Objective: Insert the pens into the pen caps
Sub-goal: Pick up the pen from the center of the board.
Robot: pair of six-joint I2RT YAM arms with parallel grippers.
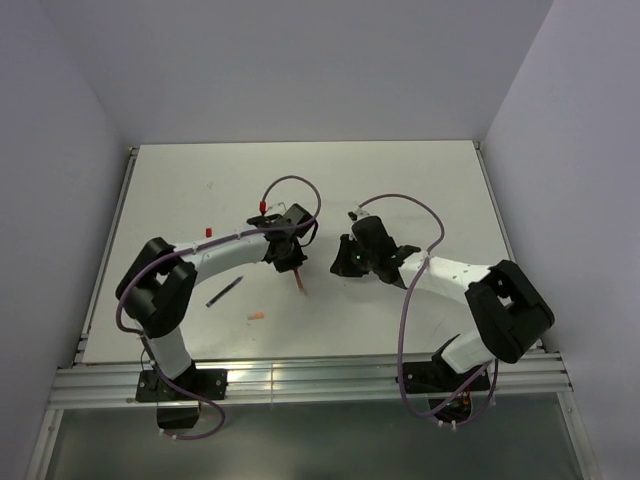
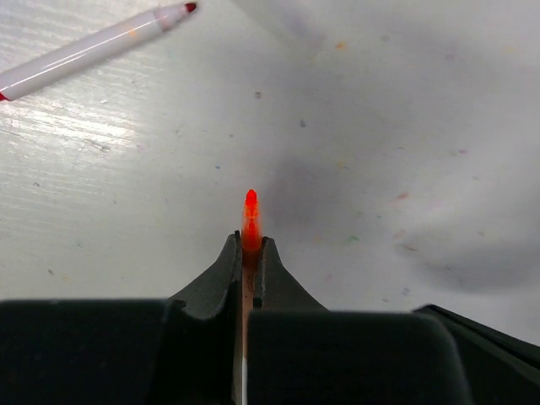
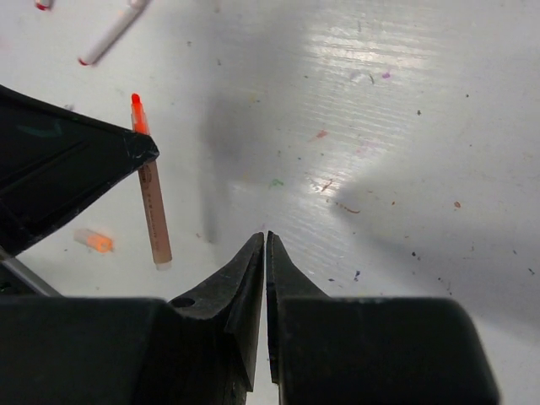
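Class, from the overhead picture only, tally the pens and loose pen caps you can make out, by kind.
Pens: 2 (orange-tipped pen, dark pen)
Caps: 2 (red cap, orange cap)
Total: 4

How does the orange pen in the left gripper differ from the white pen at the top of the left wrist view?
Colour: the orange pen has a bright orange tip; the white pen has a white barrel and a dark red tip. State: the orange pen is clamped in the shut left gripper; the white pen lies flat on the table, untouched. Both are thin, straight and seem uncapped.
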